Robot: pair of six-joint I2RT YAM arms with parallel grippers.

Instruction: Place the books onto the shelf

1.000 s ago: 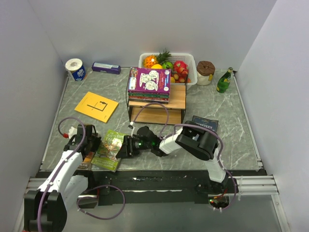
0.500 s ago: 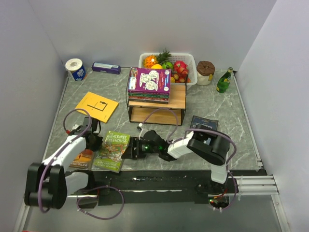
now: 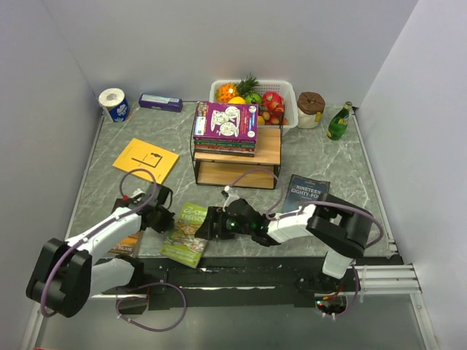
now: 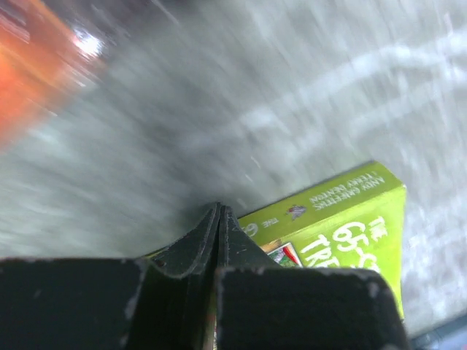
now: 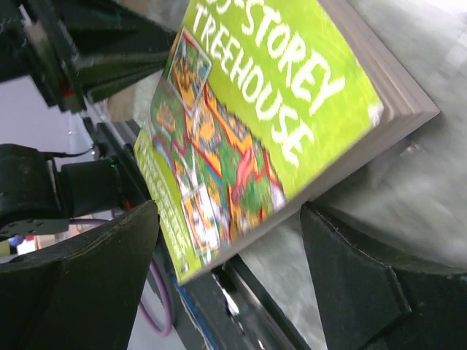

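Lower left of the overhead view:

- Left gripper (image 3: pixel 162 218): fingers pressed together, nothing between them. The tip sits at the left edge of the green Treehouse book (image 3: pixel 187 235); contact cannot be told.
- Right gripper (image 3: pixel 207 223): jaws spread wide at the same book's right edge. In the wrist view the cover lies between the two fingers (image 5: pixel 368 284), and neither is seen pressing on it.
- Green Treehouse book: bottom centre-left, askew, cover up, on the marble table (image 3: pixel 328 157) by its lower edge.
- Brown book (image 3: pixel 128 244): lower left, partly under the left arm.
- Yellow book (image 3: pixel 146 160): left of centre, flat, well apart from the grippers.
- Dark blue book (image 3: pixel 307 191): right of centre, flat, just above the right arm.
- Shelf (image 3: pixel 268 146): upper centre. A stack of books (image 3: pixel 225 124) with a purple cover uppermost lies on the left part of its top board.
- White fruit basket (image 3: pixel 286 90): just behind the shelf.
- Toilet roll (image 3: pixel 113 103) and slim purple box (image 3: pixel 160 102): upper left.
- Brown jar (image 3: pixel 311 109) and green bottle (image 3: pixel 338 122): upper right.
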